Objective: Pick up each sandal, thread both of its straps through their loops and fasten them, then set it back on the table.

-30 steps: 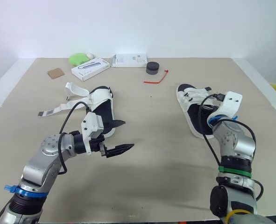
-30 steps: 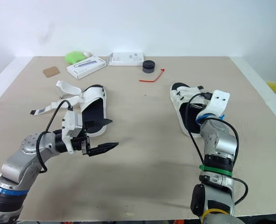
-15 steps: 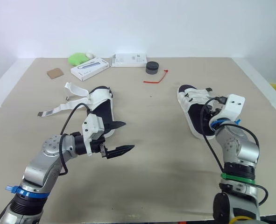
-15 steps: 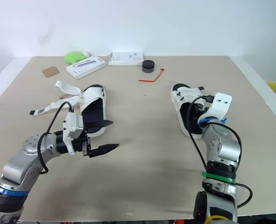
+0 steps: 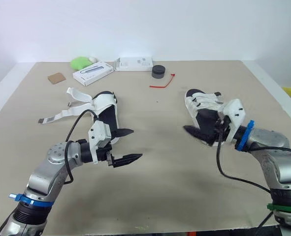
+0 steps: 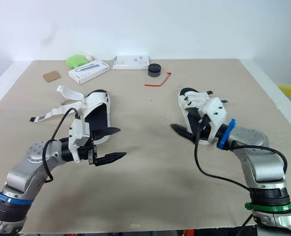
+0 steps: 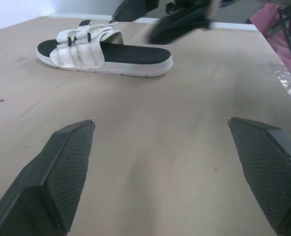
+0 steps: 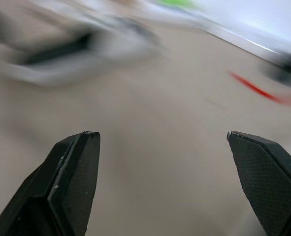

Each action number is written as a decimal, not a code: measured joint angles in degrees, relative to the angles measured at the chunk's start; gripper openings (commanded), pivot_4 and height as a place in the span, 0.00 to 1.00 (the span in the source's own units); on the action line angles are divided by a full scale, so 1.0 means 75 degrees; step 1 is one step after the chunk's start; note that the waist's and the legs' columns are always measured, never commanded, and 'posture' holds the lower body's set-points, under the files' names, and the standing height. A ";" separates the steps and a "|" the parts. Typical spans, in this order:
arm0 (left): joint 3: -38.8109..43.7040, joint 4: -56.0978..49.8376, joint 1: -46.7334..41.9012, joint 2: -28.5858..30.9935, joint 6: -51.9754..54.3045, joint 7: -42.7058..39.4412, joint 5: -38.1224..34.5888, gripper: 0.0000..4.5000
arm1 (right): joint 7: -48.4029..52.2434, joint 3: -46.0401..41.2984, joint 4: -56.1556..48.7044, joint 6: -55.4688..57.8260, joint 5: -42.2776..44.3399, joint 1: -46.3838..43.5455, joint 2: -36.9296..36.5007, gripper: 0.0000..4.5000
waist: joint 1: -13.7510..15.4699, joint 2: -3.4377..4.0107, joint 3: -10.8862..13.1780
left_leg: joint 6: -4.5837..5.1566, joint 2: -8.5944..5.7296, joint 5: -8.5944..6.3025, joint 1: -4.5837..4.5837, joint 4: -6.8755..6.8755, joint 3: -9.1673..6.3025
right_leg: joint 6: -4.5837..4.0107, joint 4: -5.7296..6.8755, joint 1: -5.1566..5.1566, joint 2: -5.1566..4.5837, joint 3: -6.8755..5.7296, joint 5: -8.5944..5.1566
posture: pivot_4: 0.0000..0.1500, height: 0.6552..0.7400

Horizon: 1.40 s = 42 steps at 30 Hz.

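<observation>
The left sandal (image 5: 106, 114), white with a black footbed, lies flat with its two straps (image 5: 61, 114) loose and trailing away to the left. The right sandal (image 5: 200, 105) lies flat; in the left wrist view its straps (image 7: 81, 42) cross over the foot. My left gripper (image 5: 128, 146) hovers open just in front of the left sandal, nothing between its fingers. My right gripper (image 5: 197, 129) is open and empty at the near end of the right sandal, pointing left. In the right wrist view its fingers (image 8: 69, 167) stand wide apart.
At the table's far edge lie a green object (image 5: 80, 62), two white boxes (image 5: 93, 73) (image 5: 134, 63), a black round puck (image 5: 158, 71), a red tie (image 5: 164, 81) and a brown card (image 5: 57, 77). Bare tabletop (image 5: 160, 162) lies between the grippers.
My right gripper has opened from shut. The right arm swung outward and up, so the gripper now points left beside the right sandal. The left arm has barely moved.
</observation>
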 measured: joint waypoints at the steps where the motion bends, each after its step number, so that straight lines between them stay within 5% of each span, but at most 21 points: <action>1: 0.0002 0.0012 -0.0002 0.0001 -0.0008 0.0002 0.0000 1.00 | 0.0405 0.0112 0.0006 -0.0085 0.0169 -0.0121 0.0014 0.99 | 0.0005 0.0000 0.0000 | 0.0001 0.0001 0.0002 0.0001 0.0001 -0.0001 | -0.0002 0.0001 0.0000 0.0002 -0.0001 0.0002 | 1.00 1.00; 11: 0.0251 0.0148 0.0014 0.0183 -0.0032 0.0351 0.0233 1.00 | 0.3115 0.1589 0.1377 -0.1586 0.0063 -0.1490 0.0761 0.99 | 0.0023 -0.0003 0.0000 | -0.0002 0.0012 0.0004 0.0001 0.0006 0.0001 | -0.0060 0.0005 -0.0005 0.0005 -0.0004 0.0040 | 1.00 1.00; 25: 0.0516 0.0839 -0.1137 -0.1321 0.1996 0.4197 0.1489 1.00 | 0.2629 0.1665 0.2217 -0.2712 -0.0862 -0.1909 0.1439 0.99 | 0.0095 -0.0007 -0.0001 | -0.0017 -0.0027 0.0008 -0.0016 0.0007 -0.0019 | -0.0059 0.0010 -0.0010 -0.0073 -0.0063 0.0060 | 1.00 1.00; 42: 0.0070 0.3098 -0.2810 -0.2334 0.2549 0.5647 0.2554 1.00 | 0.2630 0.1671 0.2539 -0.2948 -0.1095 -0.2114 0.1583 0.99 | 0.0088 -0.0008 -0.0002 | -0.0039 -0.0035 0.0021 -0.0016 0.0007 -0.0027 | -0.0059 0.0015 -0.0010 -0.0072 -0.0064 0.0072 | 1.00 1.00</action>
